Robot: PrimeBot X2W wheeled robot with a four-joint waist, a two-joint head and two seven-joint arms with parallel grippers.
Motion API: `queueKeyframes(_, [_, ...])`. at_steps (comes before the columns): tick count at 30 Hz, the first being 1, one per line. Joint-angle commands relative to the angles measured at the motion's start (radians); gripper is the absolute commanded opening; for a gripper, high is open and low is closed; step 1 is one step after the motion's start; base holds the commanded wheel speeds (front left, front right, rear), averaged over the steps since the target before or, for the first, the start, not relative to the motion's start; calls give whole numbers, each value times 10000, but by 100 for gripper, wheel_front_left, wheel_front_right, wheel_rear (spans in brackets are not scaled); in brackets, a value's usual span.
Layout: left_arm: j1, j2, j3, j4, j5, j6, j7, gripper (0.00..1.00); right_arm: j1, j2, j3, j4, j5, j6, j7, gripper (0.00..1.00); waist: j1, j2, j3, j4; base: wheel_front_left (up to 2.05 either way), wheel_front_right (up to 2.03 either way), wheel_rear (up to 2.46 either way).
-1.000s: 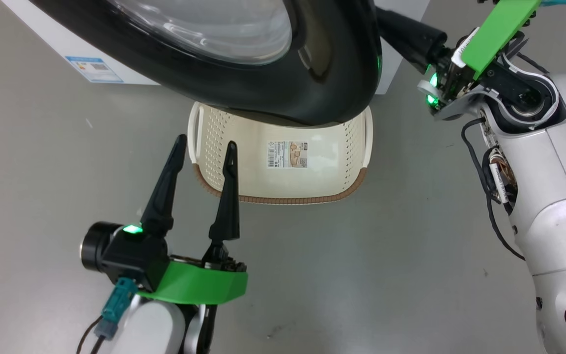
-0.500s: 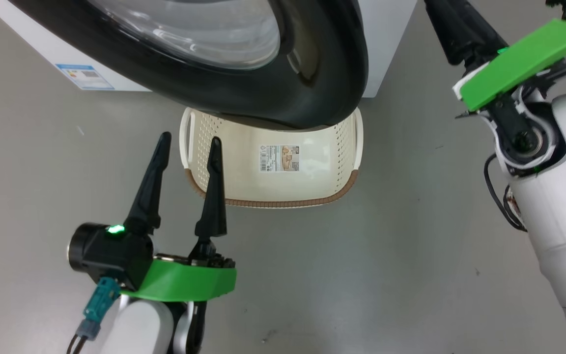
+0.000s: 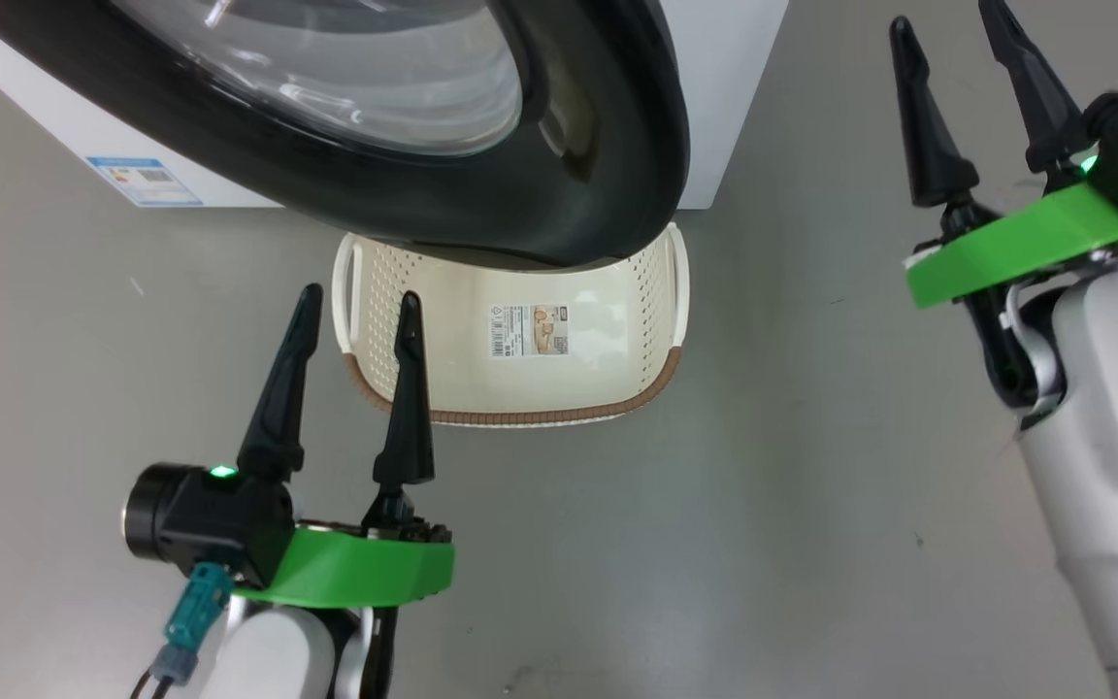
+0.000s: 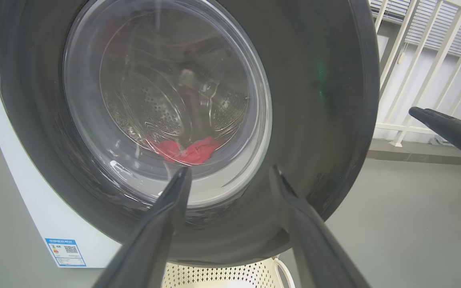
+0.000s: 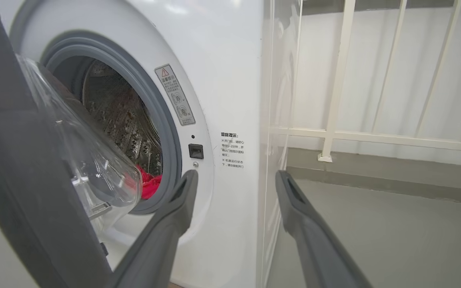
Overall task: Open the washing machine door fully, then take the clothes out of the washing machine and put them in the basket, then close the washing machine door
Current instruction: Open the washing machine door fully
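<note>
The washing machine door (image 3: 608, 165) stands partly open, its black rim hanging over the far part of the basket (image 3: 520, 416), which rests on the floor with a paper label on its bottom. Red clothes (image 4: 186, 152) lie low in the steel drum (image 5: 114, 116), seen through the glass and through the gap at the grey ring (image 5: 148, 186). My left gripper (image 3: 360, 296) is open with nothing in it, its fingers over the basket's near left corner. My right gripper (image 3: 945, 15) is open, right of the white washing machine (image 3: 724, 87) and apart from the door.
A white railing (image 5: 336, 80) runs behind and to the right of the machine. A blue label (image 3: 144, 181) marks its lower front. Grey floor spreads between the basket and my right arm.
My right gripper has opened and drawn back rightwards from the door's right edge. The head view has shifted, so door and basket sit further left. The left gripper keeps its place.
</note>
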Motion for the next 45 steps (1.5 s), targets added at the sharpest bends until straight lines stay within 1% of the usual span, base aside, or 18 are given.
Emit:
queueKeyframes(1, [92, 155, 347, -213, 96, -87, -76, 100, 289, 210, 29, -330, -234, 46, -102, 100, 0, -1, -9, -33, 0, 0, 0])
queueKeyframes(3, [102, 154, 381, -223, 113, -110, -76, 100, 655, 578, -460, -774, -1019, 46, -121, 100, 0, -1, -4, -75, 0, 0, 0])
queueKeyframes(4, [97, 152, 413, -254, 137, -134, -76, 100, 1049, 851, -867, -1378, -1682, 46, -125, 100, 0, -1, 19, -113, 0, 0, 0])
queueKeyframes(7, [88, 150, 462, -284, 187, -164, -76, 100, 1686, 1146, -1243, -2252, -2269, 46, -128, 100, 0, -1, 48, -165, 0, 0, 0])
queueKeyframes(10, [96, 149, 500, -289, 214, -213, -76, 100, 2298, 1313, -1402, -3027, -2539, 46, -129, 100, 0, -1, 50, -224, 0, 0, 0])
queueKeyframes(13, [115, 147, 556, -293, 261, -239, -76, 100, 2839, 1396, -1424, -3590, -2676, 46, -130, 100, 0, -1, 36, -300, 0, 0, 0])
queueKeyframes(17, [143, 146, 592, -319, 351, -255, -76, 100, 3467, 1444, -1478, -4025, -2685, 46, -130, 100, 0, -1, 3, -383, 0, 0, 0])
queueKeyframes(24, [180, 145, 577, -335, 418, -298, -76, 100, 4469, 1453, -1449, -4589, -2124, 46, -131, 100, 0, -1, -24, -400, 0, 0, 0])
queueKeyframes(30, [238, 144, 516, -324, 408, -289, -76, 100, 5269, 1455, -1392, -5092, -2052, 46, -131, 100, 0, -1, -67, -365, 0, 0, 0])
queueKeyframes(37, [240, 144, 496, -385, 451, -239, -76, 100, 5617, 1455, -1254, -5508, -2288, 46, -131, 100, 0, -1, 10, -408, 0, 0, 0])
queueKeyframes(45, [215, 143, 426, -357, 404, -208, -76, 100, 5709, 1456, -1114, -5563, -2414, 46, -131, 100, 0, -1, 8, -382, 0, 0, 0])
